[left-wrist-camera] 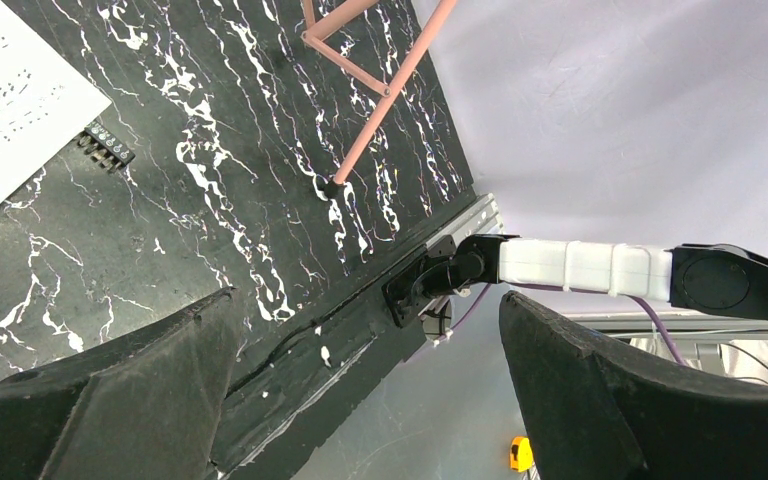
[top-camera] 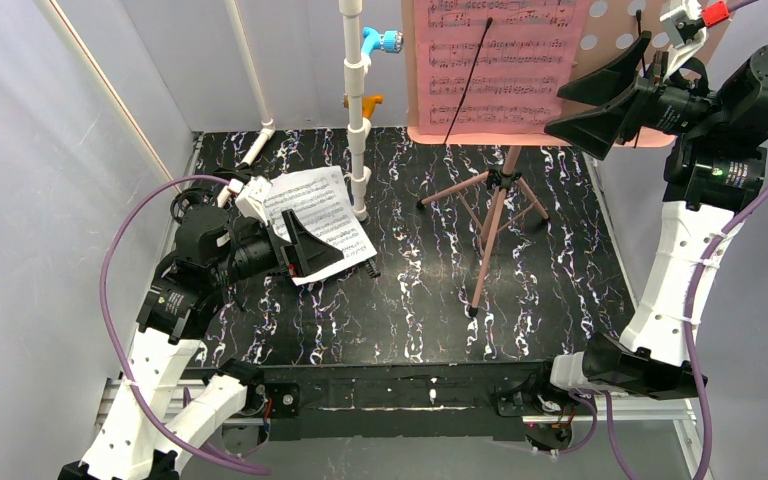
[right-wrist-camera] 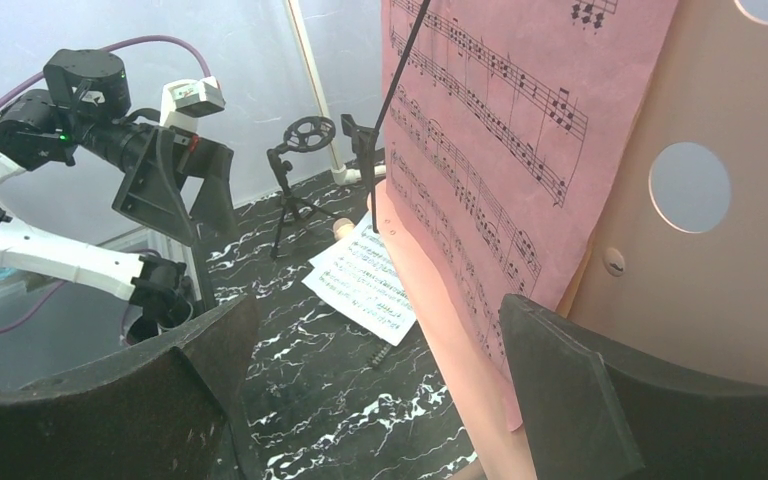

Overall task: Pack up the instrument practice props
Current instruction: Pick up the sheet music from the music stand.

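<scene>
Two arms share a black marbled desk (top-camera: 560, 290). The largest prop on it, the pink music stand (top-camera: 500, 200), stands upright on its tripod at the back right. Its hole-punched panel (top-camera: 615, 35) carries a pink sheet-music page (top-camera: 500, 70), with a thin black wire arm (top-camera: 472, 75) lying across it. The right hand (top-camera: 600, 100) hangs raised at the page's right edge, fingers spread wide and holding nothing. In the right wrist view the page's lower edge falls within the gap between the fingers, but I cannot tell whether either pad touches it. A white pipe frame (top-camera: 357, 130) rises at the back centre and is no part of the job. At left a white page (top-camera: 320, 210) lies flat on the desk, and the left hand (top-camera: 305, 245) hovers high over its near edge, also spread and empty. A small black comb-like clip (top-camera: 372, 268) lies just beside that page's near corner.

The step in hand looks to be taking the pink page off the stand. The next move calls for closing on the paper edge alone, not the panel behind. The page then has to slide out from under the wire without tipping the tripod.
</scene>
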Controlling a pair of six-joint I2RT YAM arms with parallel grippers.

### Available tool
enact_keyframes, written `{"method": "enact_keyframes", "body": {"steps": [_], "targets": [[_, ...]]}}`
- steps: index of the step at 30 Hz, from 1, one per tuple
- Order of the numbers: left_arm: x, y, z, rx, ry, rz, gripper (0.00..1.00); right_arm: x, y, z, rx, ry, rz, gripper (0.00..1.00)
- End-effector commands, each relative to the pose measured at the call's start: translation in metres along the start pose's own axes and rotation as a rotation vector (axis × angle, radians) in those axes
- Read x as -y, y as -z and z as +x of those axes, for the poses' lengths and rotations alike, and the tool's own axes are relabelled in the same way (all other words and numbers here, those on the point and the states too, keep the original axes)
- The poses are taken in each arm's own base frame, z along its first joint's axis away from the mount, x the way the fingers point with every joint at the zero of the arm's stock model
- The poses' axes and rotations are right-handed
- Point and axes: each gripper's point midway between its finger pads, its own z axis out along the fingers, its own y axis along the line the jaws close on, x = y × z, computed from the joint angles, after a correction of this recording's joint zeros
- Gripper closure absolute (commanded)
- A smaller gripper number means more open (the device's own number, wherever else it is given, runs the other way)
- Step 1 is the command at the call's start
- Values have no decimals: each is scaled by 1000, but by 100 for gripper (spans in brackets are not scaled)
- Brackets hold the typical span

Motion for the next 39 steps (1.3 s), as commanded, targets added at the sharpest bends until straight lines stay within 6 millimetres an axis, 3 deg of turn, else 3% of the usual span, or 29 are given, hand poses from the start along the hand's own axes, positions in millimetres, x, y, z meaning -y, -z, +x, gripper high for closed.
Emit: {"method": "enact_keyframes", "body": {"steps": [1, 19, 32, 39], "targets": [[3, 1, -1, 5, -13, 15, 2, 11, 1, -2, 14, -16, 39, 0], [4, 0, -3, 12, -4, 15, 2, 42, -2, -3, 57, -95, 130, 0], [8, 4, -4, 23, -6, 23, 2, 26, 1, -4, 68, -65, 188, 0], [6, 4, -2, 24, -6, 19, 2, 32, 10, -2, 70, -61, 237, 0]]}}
